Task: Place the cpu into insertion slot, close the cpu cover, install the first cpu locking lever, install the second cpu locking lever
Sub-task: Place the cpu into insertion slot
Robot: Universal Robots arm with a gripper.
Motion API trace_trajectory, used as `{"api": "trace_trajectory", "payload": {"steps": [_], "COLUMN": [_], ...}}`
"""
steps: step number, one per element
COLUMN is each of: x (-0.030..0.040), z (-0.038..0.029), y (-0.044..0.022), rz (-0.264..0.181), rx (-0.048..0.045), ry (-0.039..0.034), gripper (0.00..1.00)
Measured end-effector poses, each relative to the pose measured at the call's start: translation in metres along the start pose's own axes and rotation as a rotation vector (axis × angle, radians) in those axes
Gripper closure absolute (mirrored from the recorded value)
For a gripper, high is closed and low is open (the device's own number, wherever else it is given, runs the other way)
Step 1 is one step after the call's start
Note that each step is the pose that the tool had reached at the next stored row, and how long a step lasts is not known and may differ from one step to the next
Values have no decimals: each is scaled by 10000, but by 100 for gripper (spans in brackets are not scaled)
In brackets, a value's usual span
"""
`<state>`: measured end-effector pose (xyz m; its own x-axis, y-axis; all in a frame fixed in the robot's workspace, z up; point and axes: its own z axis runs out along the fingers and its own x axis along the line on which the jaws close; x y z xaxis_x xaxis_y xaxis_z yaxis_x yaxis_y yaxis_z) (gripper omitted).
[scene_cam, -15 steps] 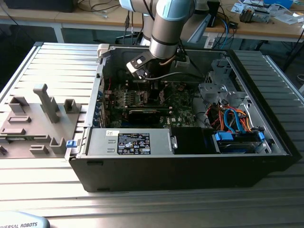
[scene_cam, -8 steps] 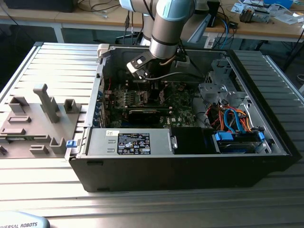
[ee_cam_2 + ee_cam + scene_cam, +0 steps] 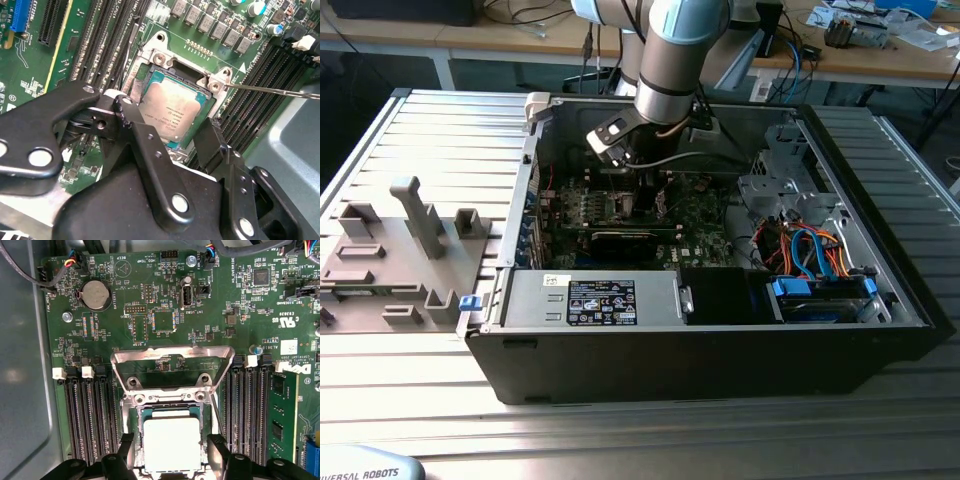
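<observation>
At the exterior view's left, I see a grey fixture tray (image 3: 380,270) with upright holders lying on the ribbed metal table (image 3: 620,430). Just beside it, toward the middle, the open black computer case (image 3: 720,360) lies on its side. A labelled power supply (image 3: 605,300) runs along its near wall. My robot arm (image 3: 675,60) reaches down into the case over the green motherboard (image 3: 585,205). Toward the exterior view's right, blue and orange cables (image 3: 810,250) bunch near the drive bay.

In both wrist views the gripper (image 3: 171,440) hangs low over the socket. Its two black fingers (image 3: 126,447) are spread apart, one on each side of the cpu (image 3: 170,102), and are not clamped on it. The cpu lies flat inside the insertion slot (image 3: 150,398), silver top up. The cpu cover (image 3: 172,354) is swung open, its silver frame standing away from the socket over the board. In the second wrist view, a thin metal locking lever (image 3: 280,92) stretches out from one corner of the socket. Black memory slots (image 3: 87,415) flank the socket. A round coin battery (image 3: 96,295) sits well apart from the socket.
</observation>
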<state>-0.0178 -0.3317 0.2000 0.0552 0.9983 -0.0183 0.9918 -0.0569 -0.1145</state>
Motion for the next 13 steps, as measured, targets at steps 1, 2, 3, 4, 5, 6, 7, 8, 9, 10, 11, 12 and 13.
{"api": "trace_trajectory", "payload": {"steps": [1,2,3,4,5,6,7,8,9,10,11,12,13], "x": [-1,-1,-1,0,1,1,1,1,1,1,1,1,2], "z": [-38,-59,-82,-136,-140,-140,-140,-139,-138,-137,-132,-124,-117], "y": [-5,-7,-10,-16,-15,-15,-15,-15,-15,-14,-10,-6,0], "rz": [1,0,0,-3,-16,-115,-363,-578,-888,-1181,-1373,-1399,-1406], "rx": [-1,-1,0,1,3,2,0,-3,-7,-10,-13,-13,-11], "ry": [4,5,11,28,77,75,57,37,3,-30,-50,-54,-56], "gripper": [32,32,32,32,34,53,53,58,64,71,76,82,82]}}
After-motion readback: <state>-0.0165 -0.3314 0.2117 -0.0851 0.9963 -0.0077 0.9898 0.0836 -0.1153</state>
